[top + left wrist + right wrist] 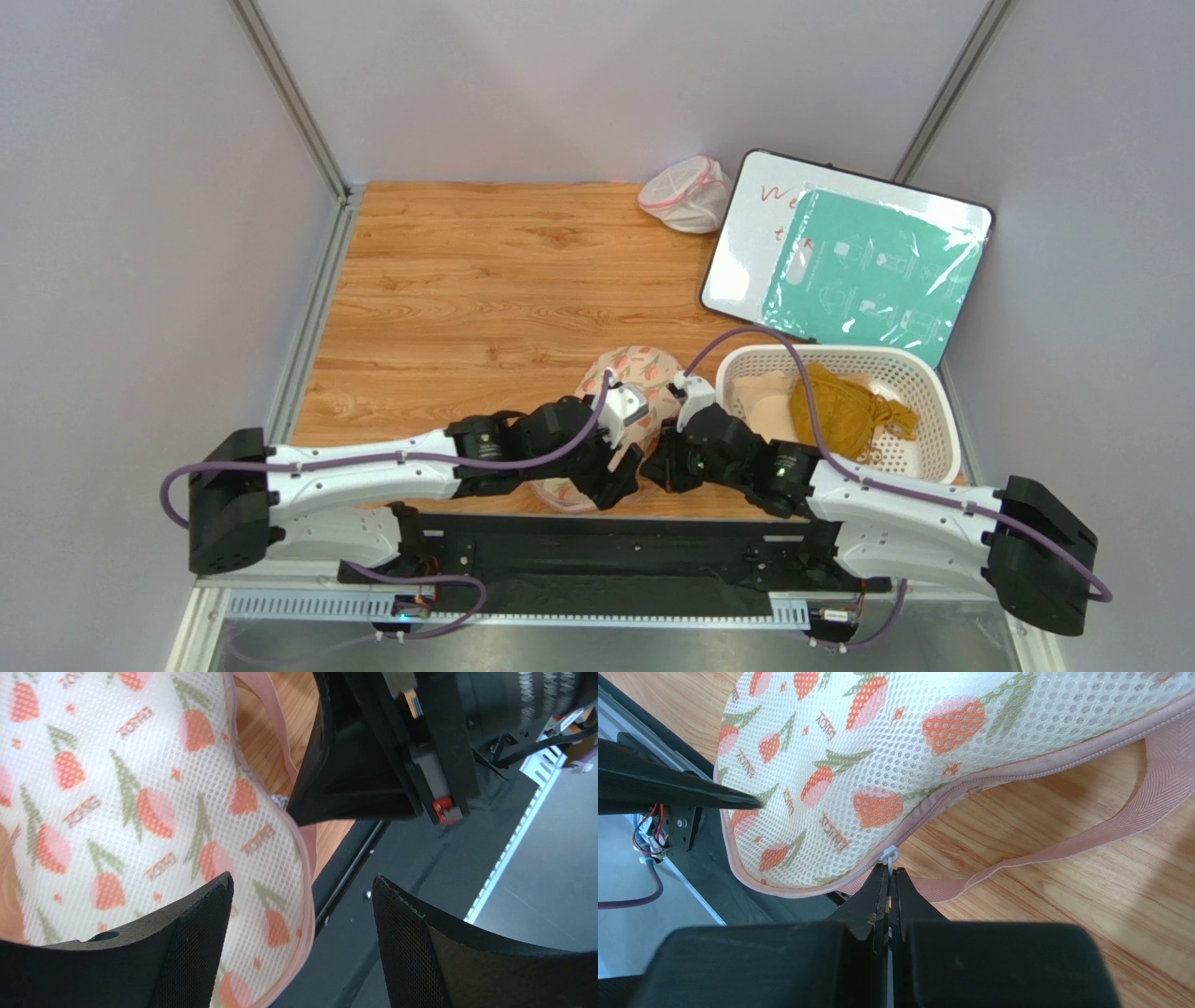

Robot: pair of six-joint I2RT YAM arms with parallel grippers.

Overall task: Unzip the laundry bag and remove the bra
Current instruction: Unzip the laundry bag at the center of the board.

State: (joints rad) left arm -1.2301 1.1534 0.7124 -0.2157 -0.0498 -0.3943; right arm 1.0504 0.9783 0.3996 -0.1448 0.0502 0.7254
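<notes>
- Top external view: one flat oval laundry bag (627,381) of cream mesh, printed with orange-pink fruit and green leaves and edged in pink. It lies at the near edge of the wooden table (477,294), its near end hanging past that edge over the black arm mount (617,539).
- Left end effector (302,889) sits at the bag's near end, fingers apart and gripping nothing. One finger is over the bag's edge, the other over the mount.
- One pink strap (1088,833) runs from the bag's edging across the table.
- Right end effector (890,882) has its fingers together, clamped on the small white zipper pull (890,855).
- Just right of the bag stands one white plastic basket (884,356) holding one mustard-yellow cloth (842,406) and one pale peach cloth (765,399).
- At the far edge lie one small white mesh pouch with pink trim (687,193) and one whiteboard (751,259) carrying a teal sheet (870,266).
</notes>
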